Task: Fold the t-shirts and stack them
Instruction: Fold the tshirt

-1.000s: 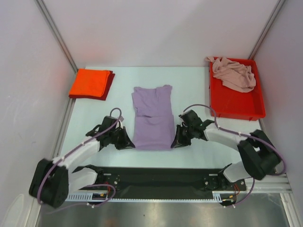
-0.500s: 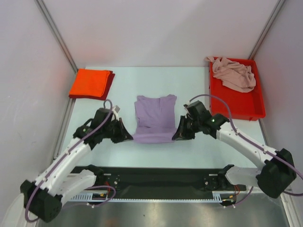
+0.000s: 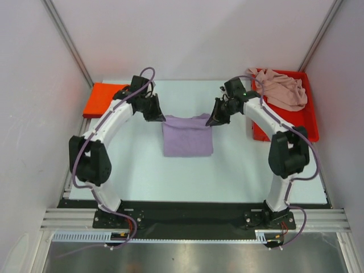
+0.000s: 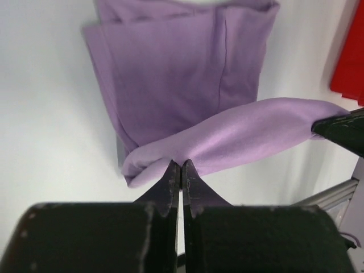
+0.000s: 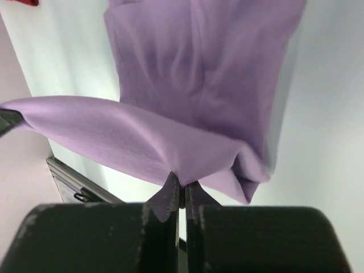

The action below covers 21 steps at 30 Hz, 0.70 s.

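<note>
Jaws on both sides are pressed together on cloth. The left gripper point(image 4: 181, 166) pinches one end of a lifted edge of the lavender t-shirt point(image 4: 187, 91), and the right gripper point(image 5: 182, 183) pinches the other end, with purple fabric bunched at each pair of tips. Between them the held edge hangs as a soft roll above the layer lying flat on the table point(image 3: 131, 165) — doubled over, not yet laid down. From above, the two grippers stand at the far end of the shirt, one at each side, the right one near the red tray point(image 3: 307, 116).

The step in hand looks like the lengthwise fold, with the bottom edge brought over to the collar end. To do it well, I judge that both arms should come down together at the same height, so the edge lands square rather than skewed. Hold a little tension across the span — the middle bows slightly, and slack there would leave a crease. Line the held edge up with the far edge of the lower layer before letting go, and release only once cloth rests on cloth. Thin knit may cling to the pads, so draw back low and outward.

After that the shirt likely belongs with the folded orange-red t-shirt point(image 3: 96, 100) at the far left, partly behind the left arm point(image 3: 108, 128). The pale pink t-shirt point(image 3: 281, 91) lies crumpled in the red tray, unfolded.
</note>
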Each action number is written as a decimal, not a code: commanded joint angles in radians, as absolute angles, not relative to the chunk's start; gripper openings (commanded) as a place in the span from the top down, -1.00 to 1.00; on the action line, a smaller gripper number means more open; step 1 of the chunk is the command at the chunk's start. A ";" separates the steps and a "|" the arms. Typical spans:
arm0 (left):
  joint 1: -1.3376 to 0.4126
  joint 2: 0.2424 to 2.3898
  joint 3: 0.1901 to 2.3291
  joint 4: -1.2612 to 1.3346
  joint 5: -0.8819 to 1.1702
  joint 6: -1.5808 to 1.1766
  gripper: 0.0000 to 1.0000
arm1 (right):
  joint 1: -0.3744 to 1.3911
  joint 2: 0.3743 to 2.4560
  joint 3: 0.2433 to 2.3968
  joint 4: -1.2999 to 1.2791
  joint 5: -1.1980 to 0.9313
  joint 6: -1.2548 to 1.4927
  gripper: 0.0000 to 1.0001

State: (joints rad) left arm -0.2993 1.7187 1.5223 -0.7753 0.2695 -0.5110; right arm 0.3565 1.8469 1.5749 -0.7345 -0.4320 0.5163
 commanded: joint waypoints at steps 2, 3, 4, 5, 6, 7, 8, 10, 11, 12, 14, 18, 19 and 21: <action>-0.258 1.847 1.733 -0.822 0.297 -0.434 0.99 | 0.336 1.975 1.735 -0.792 -0.505 0.451 1.00; -0.252 1.903 1.761 -0.840 0.302 -0.431 0.99 | 0.333 2.023 1.793 -0.808 -0.512 0.445 1.00; -0.250 1.922 1.782 -0.850 0.310 -0.426 0.99 | 0.328 2.048 1.814 -0.813 -0.514 0.440 1.00; -0.249 1.942 1.808 -0.844 0.313 -0.426 0.99 | 0.325 2.068 1.831 -0.815 -0.518 0.440 1.00; -0.244 1.956 1.816 -0.836 0.316 -0.425 1.00 | 0.319 2.104 1.850 -0.812 -0.528 0.443 1.00; -0.242 1.986 1.825 -0.830 0.319 -0.429 0.99 | 0.315 2.118 1.879 -0.811 -0.537 0.445 1.00; -0.241 2.002 1.851 -0.830 0.327 -0.430 0.99 | 0.307 2.132 1.899 -0.813 -0.538 0.443 1.00; -0.235 2.043 1.876 -0.833 0.328 -0.431 0.99 | 0.299 2.172 1.949 -0.824 -0.545 0.440 1.00; -0.232 2.054 1.893 -0.830 0.342 -0.434 0.99 | 0.292 2.184 1.962 -0.828 -0.545 0.439 1.00; -0.229 2.068 1.904 -0.822 0.351 -0.437 1.00 | 0.288 2.193 1.974 -0.830 -0.546 0.439 1.00; -0.227 2.098 1.946 -0.827 0.348 -0.436 0.99 | 0.282 2.217 2.003 -0.827 -0.552 0.439 1.00; -0.216 2.121 1.982 -0.801 0.357 -0.457 0.99 | 0.267 2.255 2.049 -0.819 -0.569 0.451 1.00; -0.215 2.134 1.991 -0.799 0.363 -0.462 0.99 | 0.267 2.273 2.057 -0.819 -0.572 0.454 1.00; -0.212 2.172 2.032 -0.811 0.373 -0.468 0.99 | 0.264 2.296 2.092 -0.822 -0.578 0.453 1.00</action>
State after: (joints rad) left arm -0.2279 2.1365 1.9427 -0.8360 0.3405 -0.4622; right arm 0.2710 2.2658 2.0174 -0.8192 -0.5465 0.4557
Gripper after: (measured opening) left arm 0.011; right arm 0.031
